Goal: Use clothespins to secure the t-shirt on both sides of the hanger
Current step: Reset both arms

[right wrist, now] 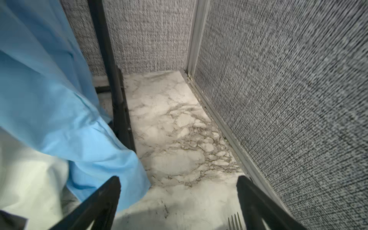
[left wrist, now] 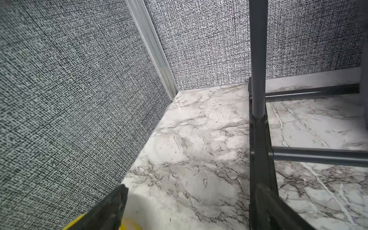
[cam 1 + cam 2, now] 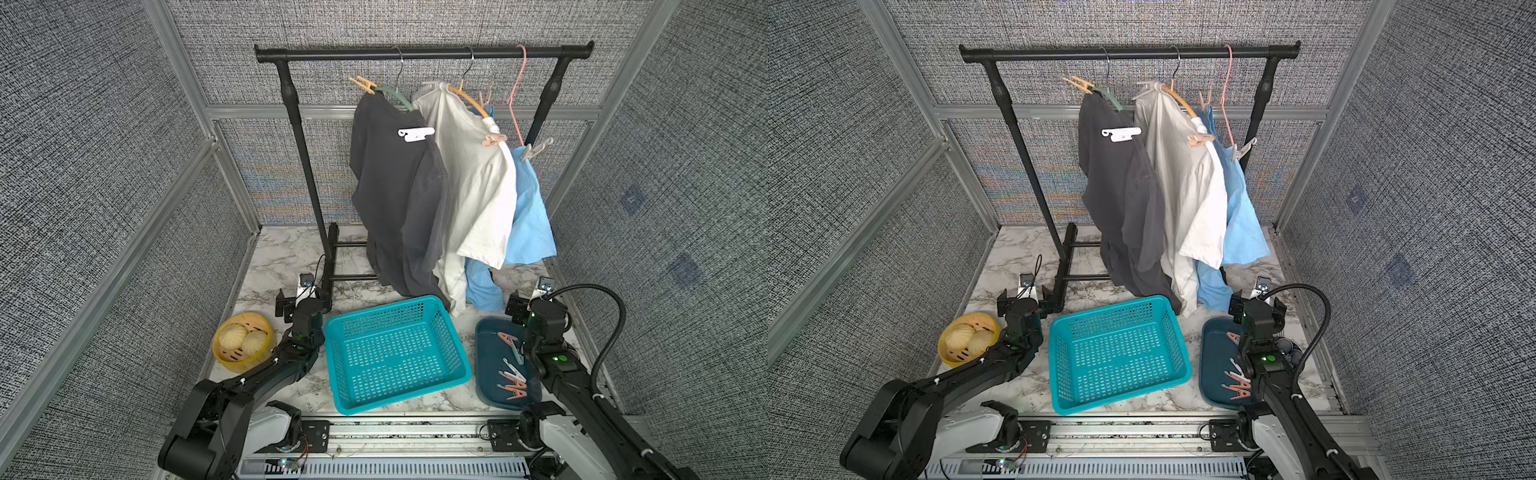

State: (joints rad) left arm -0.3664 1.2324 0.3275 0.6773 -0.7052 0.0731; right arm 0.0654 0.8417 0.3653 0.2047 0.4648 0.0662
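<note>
Clothespins untouched; right claw wide, empty.

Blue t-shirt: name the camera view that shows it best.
Either top view: the blue t-shirt hangs half hidden behind the white t-shirt. The right wrist view shows only its lower folds; the left wrist view shows none.

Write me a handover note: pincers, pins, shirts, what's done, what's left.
Left pincer: open, empty, low beside the rack foot.
Right pincer: open, empty, low just past the tray's far end, by the blue shirt hem.
Spare pins: lying in the tray.
Done: grey shirt, white shirt and blue shirt each look pinned at both shoulders.
Left: probably nothing. How firmly the far-side pins bite cannot be judged from these views, so check them.
</note>
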